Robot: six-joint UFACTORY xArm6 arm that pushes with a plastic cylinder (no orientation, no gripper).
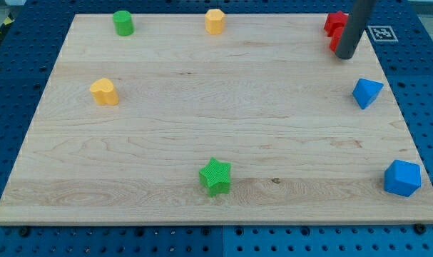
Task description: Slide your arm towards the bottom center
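My tip (345, 56) is at the view's top right, at the end of the dark rod that comes down from the top edge. It stands right against a red block (334, 26), which the rod partly hides. A blue triangular block (367, 93) lies just below and to the right of the tip. A green star block (216, 176) sits at the bottom centre of the wooden board (202, 114), far from the tip.
A green cylinder (123, 23) sits at top left, an orange hexagonal block (215, 21) at top centre, a yellow block (104, 92) at the left, and a blue block (402, 178) at bottom right. A blue pegboard (423, 86) surrounds the board.
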